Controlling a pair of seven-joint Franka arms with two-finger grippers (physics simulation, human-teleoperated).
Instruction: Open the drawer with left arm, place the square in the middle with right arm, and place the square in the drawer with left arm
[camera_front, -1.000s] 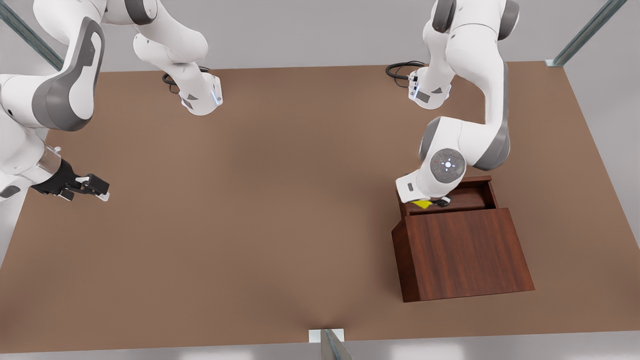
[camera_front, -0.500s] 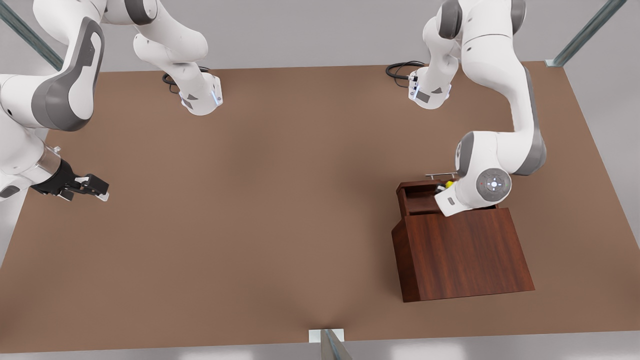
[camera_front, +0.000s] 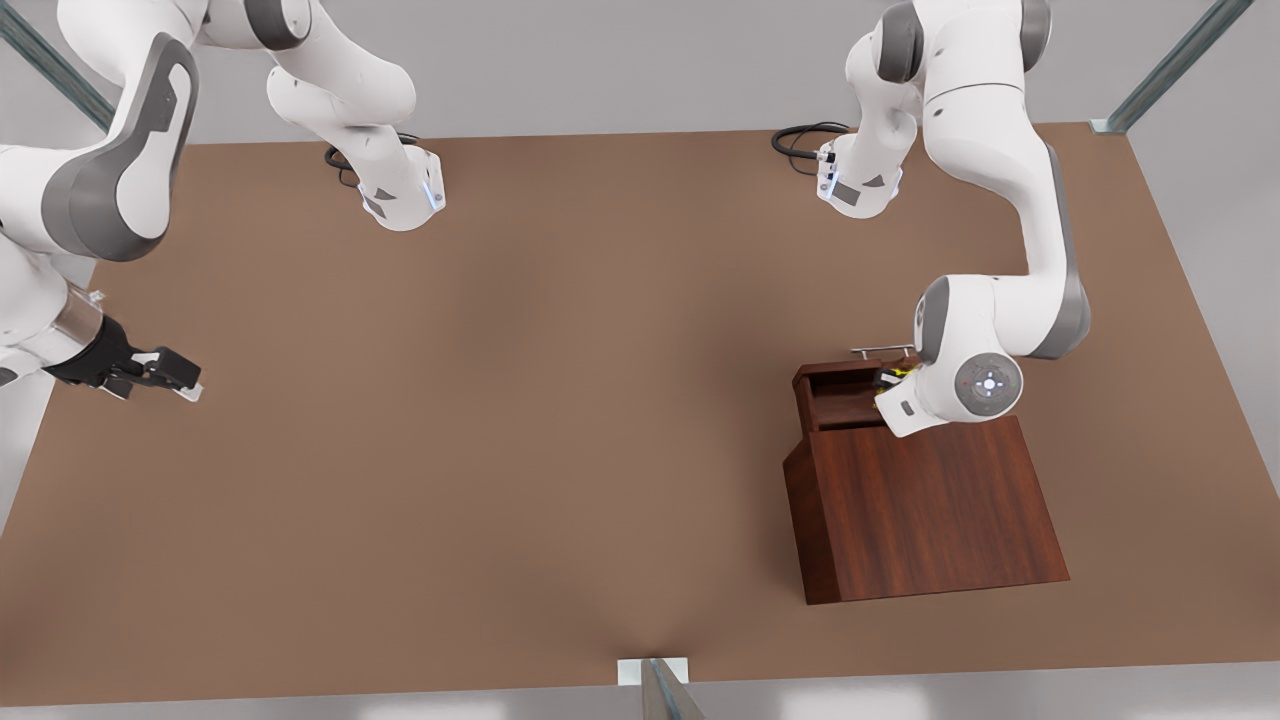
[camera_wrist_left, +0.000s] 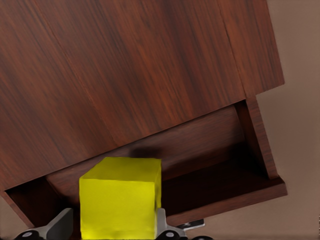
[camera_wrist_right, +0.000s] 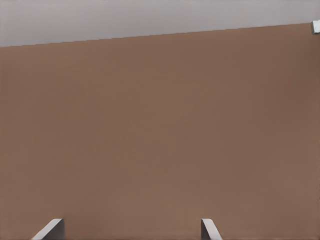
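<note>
Black two-finger left gripper (camera_wrist_left: 117, 232): I am releasing the small bright yellow cube (camera_wrist_left: 121, 197) in the open reddish-brown wooden drawer (camera_wrist_left: 220, 170); last step. Right gripper (camera_front: 150, 372): waiting, fingers spread.

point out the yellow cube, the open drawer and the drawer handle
yellow cube (camera_wrist_left: 120, 197): left wrist view, middle of its front face, between the left gripper's fingers.
open drawer (camera_front: 835, 392): front view, its inner floor.
drawer handle (camera_front: 878, 350): front view, middle of the silver bar.
</note>
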